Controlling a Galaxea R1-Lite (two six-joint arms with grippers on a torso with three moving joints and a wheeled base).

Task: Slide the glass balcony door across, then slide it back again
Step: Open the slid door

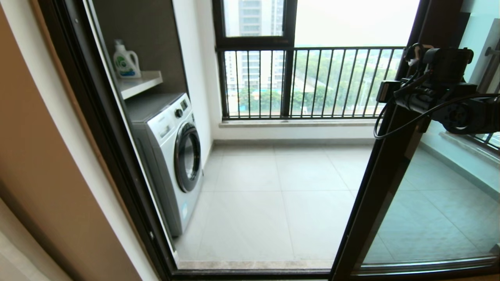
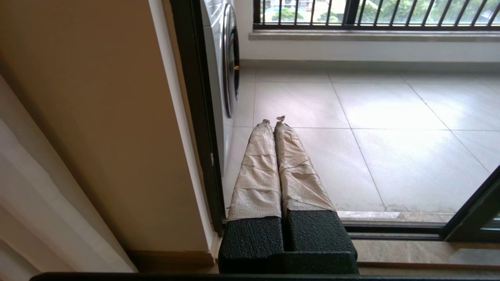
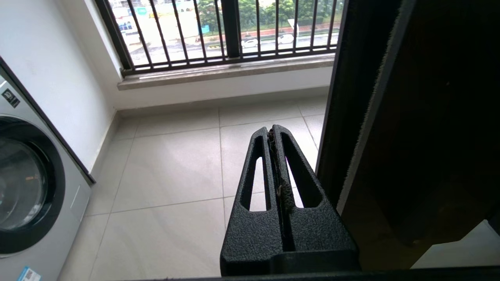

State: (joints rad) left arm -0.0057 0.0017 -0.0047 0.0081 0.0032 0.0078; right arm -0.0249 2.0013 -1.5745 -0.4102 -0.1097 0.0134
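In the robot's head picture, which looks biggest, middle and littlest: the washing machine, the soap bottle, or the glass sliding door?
1. the glass balcony door, biggest, though it is also nearest the camera
2. the washing machine
3. the detergent bottle, littlest, on the shelf above the machine

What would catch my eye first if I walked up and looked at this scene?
Probably the white washing machine on the left of the balcony, with a detergent bottle on the shelf above it. On the right stands the dark upright of the glass balcony door, slid partly aside, with the robot's right gripper shut just beside its edge. Behind, black window railings front a green view.
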